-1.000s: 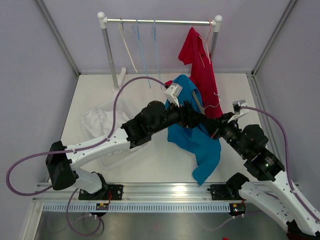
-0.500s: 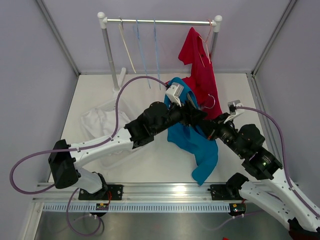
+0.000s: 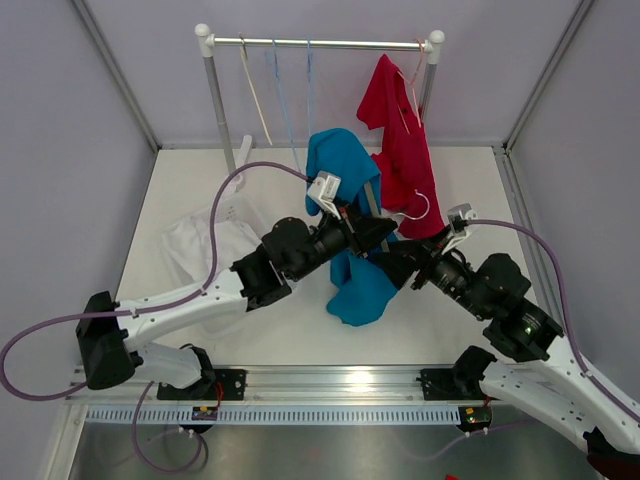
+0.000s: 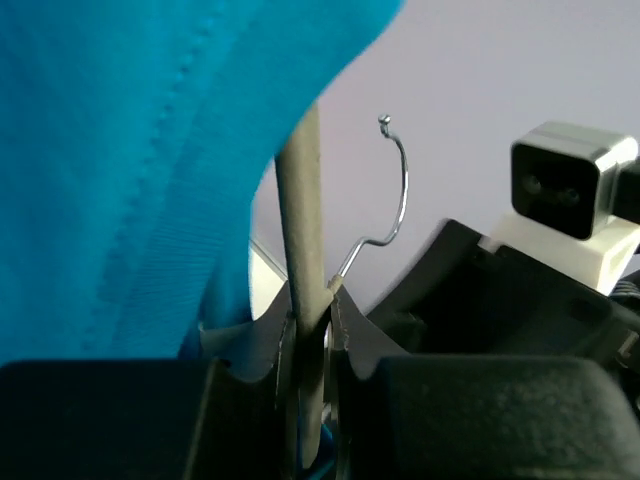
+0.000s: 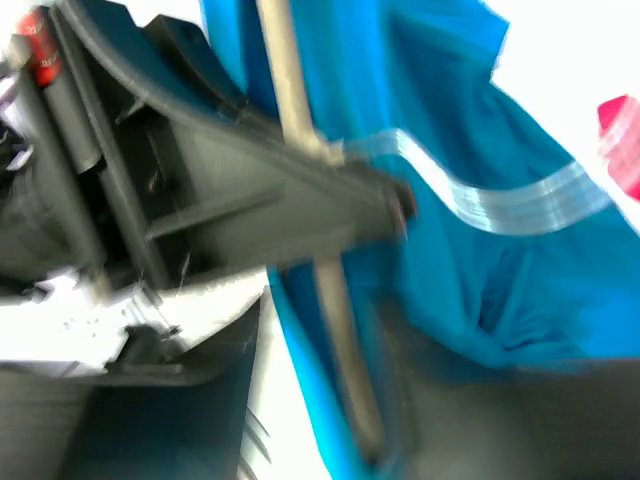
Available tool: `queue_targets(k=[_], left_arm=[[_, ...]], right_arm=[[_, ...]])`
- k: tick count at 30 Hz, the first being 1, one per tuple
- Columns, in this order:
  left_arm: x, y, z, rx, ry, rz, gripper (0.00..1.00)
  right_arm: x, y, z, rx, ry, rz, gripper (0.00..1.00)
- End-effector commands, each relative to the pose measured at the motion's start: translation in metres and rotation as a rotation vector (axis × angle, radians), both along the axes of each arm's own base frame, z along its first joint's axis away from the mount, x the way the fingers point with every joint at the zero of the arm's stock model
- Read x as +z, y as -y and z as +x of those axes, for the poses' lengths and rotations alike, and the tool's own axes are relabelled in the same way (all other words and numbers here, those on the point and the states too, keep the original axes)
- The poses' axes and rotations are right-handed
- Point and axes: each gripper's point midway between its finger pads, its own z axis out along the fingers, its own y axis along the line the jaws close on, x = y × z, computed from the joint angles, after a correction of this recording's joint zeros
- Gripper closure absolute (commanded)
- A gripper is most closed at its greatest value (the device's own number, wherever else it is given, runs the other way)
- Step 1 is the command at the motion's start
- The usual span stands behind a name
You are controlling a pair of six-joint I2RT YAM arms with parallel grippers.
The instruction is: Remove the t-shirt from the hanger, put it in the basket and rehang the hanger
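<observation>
The left end effector (image 4: 310, 318) pinches the hanger (image 4: 303, 200) bar, which stands upright in its wrist view, hook up-right. The blue t-shirt (image 3: 345, 165) drapes over it above the desk (image 3: 190, 190), lengthwise far-to-near. The right end effector (image 3: 402, 263) is half open and opening.

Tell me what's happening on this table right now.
The left arm's fingers are clamped on the beige hanger just below its wire hook, holding it up. The blue t-shirt is still draped over that hanger, so it isn't off yet. The right arm's fingers sit close beside the shirt, but they are opening and don't grip anything. A red t-shirt hangs on the rail behind, and a white garment lies on the table.
</observation>
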Motion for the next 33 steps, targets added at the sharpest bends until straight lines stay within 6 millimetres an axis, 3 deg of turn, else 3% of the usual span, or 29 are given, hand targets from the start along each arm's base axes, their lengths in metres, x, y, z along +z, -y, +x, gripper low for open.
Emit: queue_targets(k=[1,3,4,7,11,18,19,22,23,24,25,27,30,31,33], left_arm=[[0.063,-0.045,0.005,0.108,0.119,-0.165,1.0],[0.084,-0.059,-0.007,0.086,0.14,-0.231,1.0],[0.088,-0.063,-0.011,0.08,0.145,-0.247,1.0],[0.11,-0.077,-0.022,0.065,0.183,-0.306,1.0],[0.133,-0.083,-0.036,0.004,0.2,-0.384,1.0],[0.161,-0.091,-0.054,-0.068,0.222,-0.466,1.0],[0.161,-0.092,-0.055,-0.072,0.22,-0.471,1.0],[0.16,-0.094,-0.057,-0.078,0.209,-0.485,1.0],[0.16,-0.094,-0.057,-0.079,0.208,-0.488,1.0],[0.161,-0.094,-0.057,-0.08,0.205,-0.489,1.0],[0.162,-0.095,-0.058,-0.08,0.204,-0.494,1.0],[0.166,-0.098,-0.059,-0.076,0.213,-0.495,1.0],[0.187,-0.108,-0.059,-0.052,0.255,-0.505,1.0],[0.204,-0.119,-0.064,-0.05,0.281,-0.537,1.0],[0.223,-0.135,-0.068,-0.032,0.327,-0.576,1.0]], right_arm=[[0.007,-0.001,-0.036,0.147,0.023,0.025,0.23],[0.004,0.004,-0.052,0.186,0.009,0.035,0.02],[0.001,0.005,-0.057,0.208,0.001,0.033,0.0],[-0.016,0.002,-0.073,0.284,-0.051,0.014,0.0],[-0.041,-0.003,-0.072,0.295,-0.099,-0.021,0.01],[-0.049,-0.027,-0.075,0.408,-0.121,-0.024,0.12],[-0.048,-0.028,-0.074,0.405,-0.116,-0.022,0.16],[-0.039,-0.029,-0.068,0.387,-0.074,-0.004,0.37],[-0.037,-0.028,-0.066,0.376,-0.066,0.0,0.48],[-0.04,-0.028,-0.066,0.377,-0.077,-0.008,0.74],[-0.042,-0.028,-0.068,0.385,-0.085,-0.016,0.81],[-0.057,-0.025,-0.073,0.391,-0.131,-0.055,0.93],[-0.079,-0.019,-0.084,0.412,-0.186,-0.09,0.94],[-0.086,-0.017,-0.087,0.416,-0.2,-0.091,0.99],[-0.085,-0.013,-0.095,0.432,-0.209,-0.074,1.0]])
